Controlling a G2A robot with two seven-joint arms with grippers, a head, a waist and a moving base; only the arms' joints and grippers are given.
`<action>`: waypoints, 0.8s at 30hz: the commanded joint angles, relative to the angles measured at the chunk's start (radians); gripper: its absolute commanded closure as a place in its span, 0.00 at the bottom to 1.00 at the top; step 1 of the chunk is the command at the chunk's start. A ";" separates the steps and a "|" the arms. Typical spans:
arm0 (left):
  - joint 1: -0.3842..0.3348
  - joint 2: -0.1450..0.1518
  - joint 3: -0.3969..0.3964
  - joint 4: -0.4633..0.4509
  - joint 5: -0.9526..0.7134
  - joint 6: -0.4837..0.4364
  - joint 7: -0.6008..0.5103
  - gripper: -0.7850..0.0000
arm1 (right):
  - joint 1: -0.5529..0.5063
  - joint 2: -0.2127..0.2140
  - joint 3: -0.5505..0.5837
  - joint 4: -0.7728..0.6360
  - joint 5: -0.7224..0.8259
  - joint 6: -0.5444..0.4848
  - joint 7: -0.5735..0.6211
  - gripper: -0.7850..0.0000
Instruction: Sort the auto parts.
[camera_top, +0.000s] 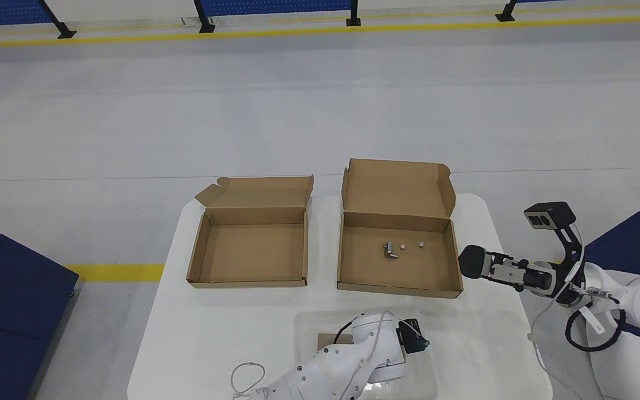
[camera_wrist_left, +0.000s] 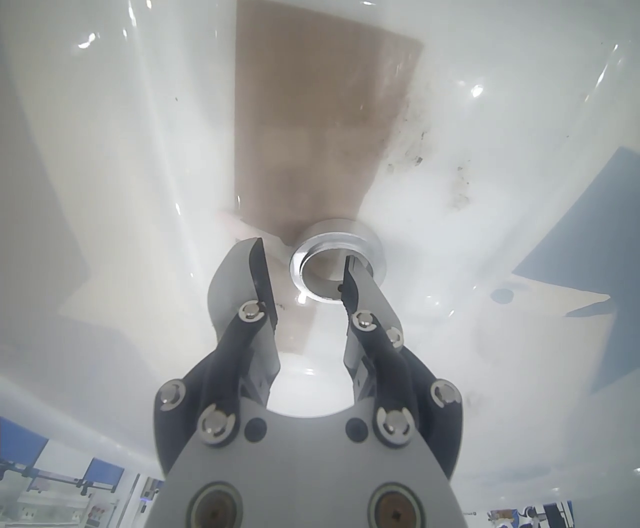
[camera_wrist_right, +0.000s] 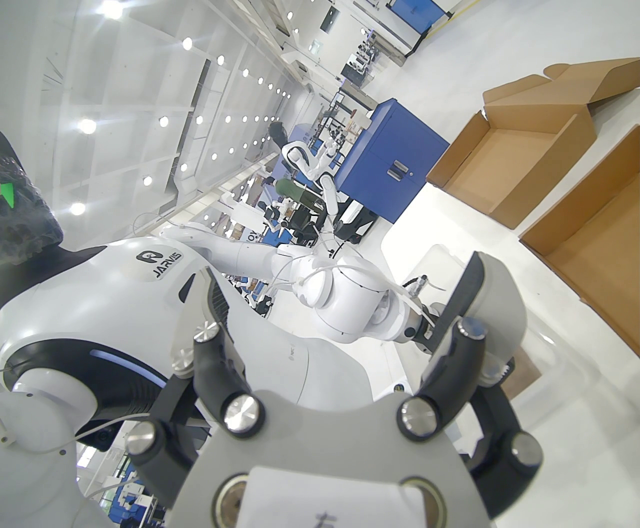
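A silver metal ring (camera_wrist_left: 337, 260) lies on the floor of a clear plastic bin (camera_top: 330, 325) at the table's front. My left gripper (camera_wrist_left: 303, 260) is down in the bin and open. One of its fingers sits inside the ring's hole and the other outside, so they straddle the ring's wall without clamping it. In the top view the left gripper (camera_top: 412, 340) is at the bin's right part. My right gripper (camera_wrist_right: 345, 295) is open and empty, held in the air; in the top view the right gripper (camera_top: 470, 262) hangs beside the right box's right wall.
Two open cardboard boxes stand behind the bin. The left box (camera_top: 248, 250) has a bare floor. The right box (camera_top: 400, 275) holds a few small metal parts (camera_top: 392, 248). A brown cardboard sheet (camera_wrist_left: 320, 125) shows through the bin's floor.
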 joint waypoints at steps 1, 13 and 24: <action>0.001 -0.001 0.000 0.001 0.004 0.010 0.005 0.64 | 0.000 0.000 0.000 0.000 0.000 0.000 0.000 0.00; -0.010 -0.010 0.000 0.019 0.007 0.014 -0.003 0.64 | 0.000 0.000 0.000 0.000 0.000 0.000 0.000 0.00; -0.018 -0.019 0.006 0.048 -0.001 0.000 0.000 0.63 | 0.000 0.000 0.000 0.000 0.000 0.000 0.000 0.00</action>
